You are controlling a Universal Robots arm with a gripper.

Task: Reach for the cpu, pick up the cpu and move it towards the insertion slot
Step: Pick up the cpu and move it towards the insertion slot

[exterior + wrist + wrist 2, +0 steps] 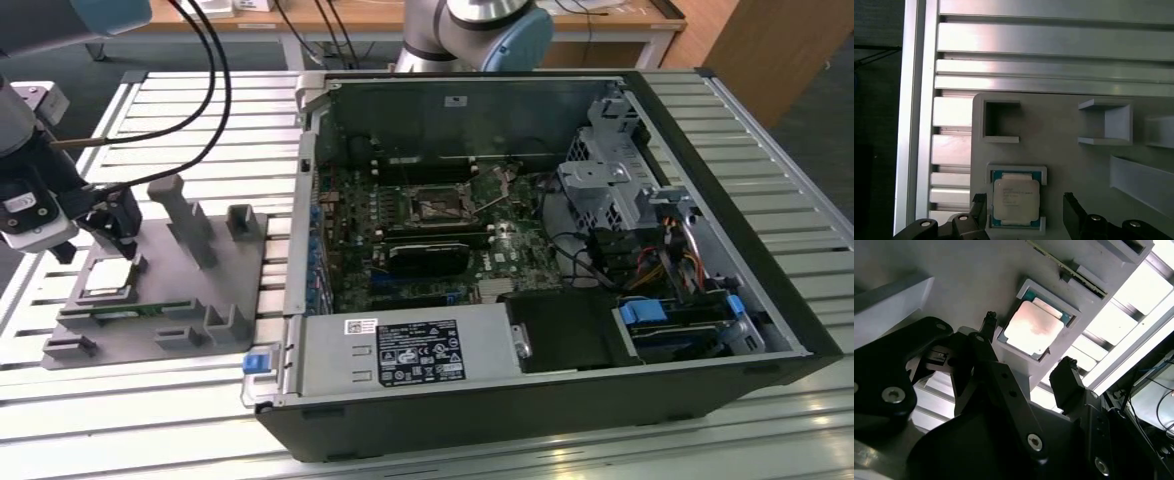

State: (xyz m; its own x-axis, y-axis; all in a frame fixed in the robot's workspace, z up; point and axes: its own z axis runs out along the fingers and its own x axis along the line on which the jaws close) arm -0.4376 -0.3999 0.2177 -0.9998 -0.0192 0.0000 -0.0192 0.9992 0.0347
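My claw (pixel 1025 212) was wide open, with one finger on each side of the chip (pixel 1015 200). The chip lay flat in its square pocket on the gray tray (pixel 160 287). The slot (pixel 437 207) sat well apart, inside the computer (pixel 561 410).
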